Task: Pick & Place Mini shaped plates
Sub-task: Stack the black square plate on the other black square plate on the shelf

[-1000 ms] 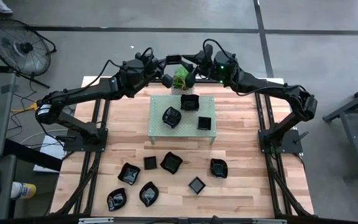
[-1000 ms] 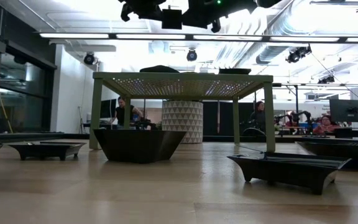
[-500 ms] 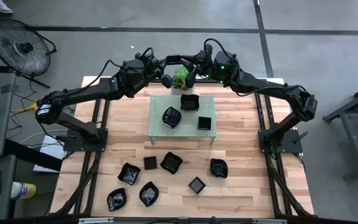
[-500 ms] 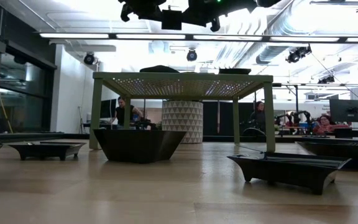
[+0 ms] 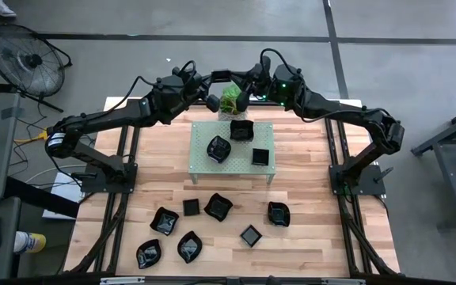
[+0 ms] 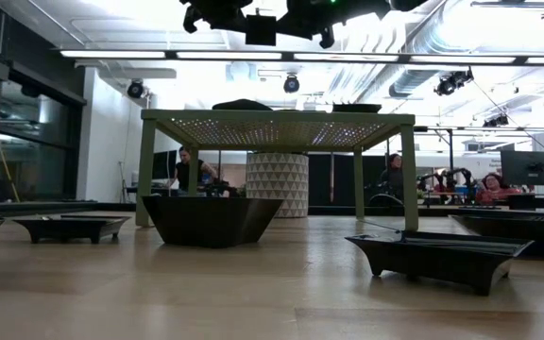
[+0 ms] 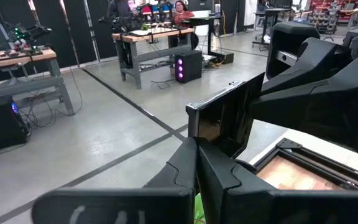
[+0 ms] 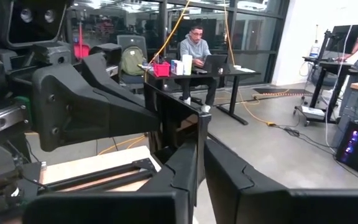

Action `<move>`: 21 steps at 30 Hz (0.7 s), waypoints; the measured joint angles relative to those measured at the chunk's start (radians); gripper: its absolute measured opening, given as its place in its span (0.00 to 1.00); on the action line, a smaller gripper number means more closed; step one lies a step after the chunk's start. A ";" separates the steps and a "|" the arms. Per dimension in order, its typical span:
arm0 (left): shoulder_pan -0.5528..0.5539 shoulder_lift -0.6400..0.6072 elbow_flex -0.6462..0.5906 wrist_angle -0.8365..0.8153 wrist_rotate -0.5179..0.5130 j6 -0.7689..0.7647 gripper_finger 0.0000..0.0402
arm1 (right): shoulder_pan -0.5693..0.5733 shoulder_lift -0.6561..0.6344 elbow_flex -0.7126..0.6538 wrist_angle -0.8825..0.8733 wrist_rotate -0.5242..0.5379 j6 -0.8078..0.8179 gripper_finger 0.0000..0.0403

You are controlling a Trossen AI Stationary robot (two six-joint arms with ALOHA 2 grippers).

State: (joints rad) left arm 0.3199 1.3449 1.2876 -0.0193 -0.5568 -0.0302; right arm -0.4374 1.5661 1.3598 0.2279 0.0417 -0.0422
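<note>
At the top centre of the high view, the left gripper (image 5: 214, 79) and right gripper (image 5: 240, 82) both pinch one small square black plate (image 5: 221, 75) by opposite rims; glossy, stiff, light, likely slippery and chippable.

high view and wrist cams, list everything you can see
table: one, light wood, under both arms
rack: one, pale green, table middle
plates on rack: three, black, on its top
plates on table: seven, black, on the wood on the rack's near side
held plate: one, black, in the air past the rack
potted plant: one, green, at the rack's far edge
fan: one, dark, on the floor left of the table
left gripper: shut on held plate
right gripper: shut on held plate, opposite edge
</note>
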 joint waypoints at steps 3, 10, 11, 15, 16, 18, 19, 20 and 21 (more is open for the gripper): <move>0.000 0.000 0.000 0.000 0.010 0.000 0.00 | 0.000 0.000 0.000 0.004 -0.012 0.000 0.02; 0.001 0.000 0.000 0.001 0.021 0.001 0.00 | -0.001 0.000 0.000 0.011 -0.023 0.012 0.01; 0.000 0.000 0.000 0.001 0.020 0.000 0.00 | -0.001 0.000 0.000 0.011 -0.025 0.012 0.01; 0.001 0.000 0.000 0.000 0.023 0.001 0.00 | -0.001 -0.001 0.000 0.010 -0.033 0.011 0.01; 0.001 0.000 0.000 0.000 0.023 0.001 0.00 | -0.001 -0.001 0.000 0.010 -0.035 0.011 0.00; 0.001 0.000 0.000 0.000 0.023 0.001 0.00 | -0.001 -0.001 0.000 0.010 -0.040 0.011 0.00; 0.000 0.000 0.000 -0.001 0.023 0.001 0.00 | -0.001 -0.001 0.000 0.010 -0.040 0.011 0.00; 0.000 0.000 0.000 -0.004 0.023 0.002 0.00 | -0.001 -0.001 0.000 0.010 -0.041 0.012 0.00; 0.000 0.000 0.000 -0.007 0.023 0.002 0.00 | -0.001 -0.001 0.000 0.009 -0.041 0.012 0.00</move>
State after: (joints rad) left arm 0.3202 1.3445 1.2875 -0.0260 -0.5339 -0.0280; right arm -0.4385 1.5654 1.3598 0.2370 0.0006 -0.0303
